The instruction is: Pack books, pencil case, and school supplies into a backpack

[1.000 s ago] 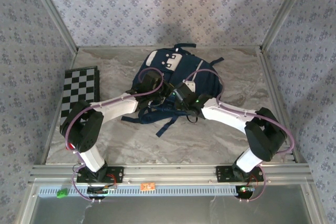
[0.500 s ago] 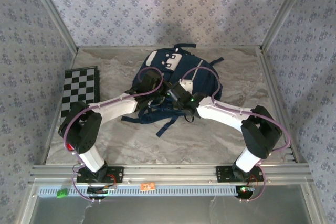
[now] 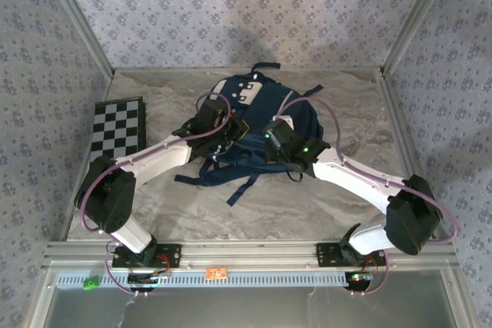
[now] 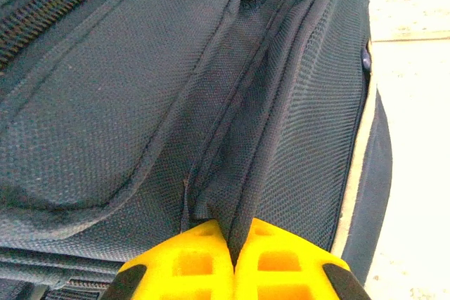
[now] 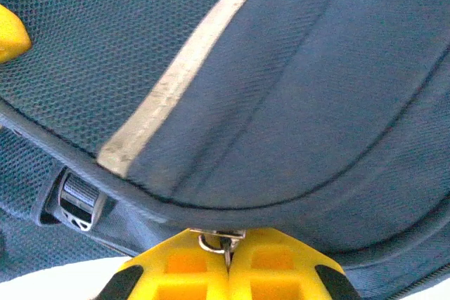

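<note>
The backpack (image 3: 255,109) lies flat near the middle of the marble-patterned table (image 3: 338,205), with its white patches toward the far wall and its dark straps (image 3: 244,183) trailing toward the arms. The 2 grippers meet on its near half. The left gripper (image 4: 232,237) has its yellow fingers pressed together on a raised fold of navy fabric beside a seam. The right gripper (image 5: 226,238) is pinched closed on a small metal zipper pull (image 5: 218,242) at the bag's edge, just below a white stripe (image 5: 176,93). A black buckle (image 5: 74,201) sits to the left of the pull. A checkered board (image 3: 117,132) lies at the table's left edge, well apart from the bag.
</note>
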### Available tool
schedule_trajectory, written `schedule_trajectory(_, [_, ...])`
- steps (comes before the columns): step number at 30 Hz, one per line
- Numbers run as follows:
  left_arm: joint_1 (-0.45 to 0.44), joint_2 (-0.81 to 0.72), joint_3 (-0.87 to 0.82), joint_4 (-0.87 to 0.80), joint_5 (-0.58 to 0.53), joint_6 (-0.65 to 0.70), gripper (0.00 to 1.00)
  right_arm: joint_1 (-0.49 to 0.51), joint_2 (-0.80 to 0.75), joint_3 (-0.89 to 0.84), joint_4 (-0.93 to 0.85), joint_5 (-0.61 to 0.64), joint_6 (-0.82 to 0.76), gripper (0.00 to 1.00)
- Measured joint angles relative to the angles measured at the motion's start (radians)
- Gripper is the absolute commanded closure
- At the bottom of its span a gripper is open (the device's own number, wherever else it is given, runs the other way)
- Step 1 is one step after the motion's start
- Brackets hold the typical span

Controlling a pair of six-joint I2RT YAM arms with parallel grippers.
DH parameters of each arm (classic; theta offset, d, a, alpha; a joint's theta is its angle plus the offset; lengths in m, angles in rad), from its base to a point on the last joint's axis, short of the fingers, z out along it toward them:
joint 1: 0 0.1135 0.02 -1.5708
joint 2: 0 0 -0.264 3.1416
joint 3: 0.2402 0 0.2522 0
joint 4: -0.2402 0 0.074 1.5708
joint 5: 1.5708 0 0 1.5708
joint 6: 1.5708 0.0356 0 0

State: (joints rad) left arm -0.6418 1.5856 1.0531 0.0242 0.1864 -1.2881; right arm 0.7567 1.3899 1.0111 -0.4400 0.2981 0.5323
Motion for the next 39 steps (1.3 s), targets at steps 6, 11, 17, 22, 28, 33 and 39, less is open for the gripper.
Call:
schedule_trajectory(6, [0.021,-0.002,0.001,-0.005,0.055,0.077,1.0,-0.1,-0.041,0.0,-0.018,-0.132,-0.079,1.0])
schedule_trajectory(11, [0.047,-0.002,0.018,-0.057,0.091,0.148,1.0,-0.081,-0.044,0.013,-0.043,-0.16,-0.164,1.0])
schedule_trajectory(17, [0.146,0.007,0.07,-0.15,0.144,0.282,1.0,0.014,-0.029,0.034,-0.046,-0.187,-0.204,1.0])
schedule_trajectory(22, [0.194,0.104,0.205,-0.21,0.17,0.399,1.0,0.048,0.085,0.095,0.03,-0.207,-0.128,1.0])
schedule_trajectory(28, [0.23,0.132,0.215,-0.195,0.199,0.449,0.82,0.063,0.161,0.132,0.058,-0.171,-0.074,1.0])
schedule_trajectory(33, [0.243,0.052,0.134,-0.15,0.199,0.399,0.63,0.051,0.148,0.122,0.068,-0.164,-0.068,1.0])
schedule_trajectory(39, [0.185,-0.074,-0.077,-0.006,0.176,0.163,0.57,0.046,0.138,0.108,0.094,-0.179,-0.061,1.0])
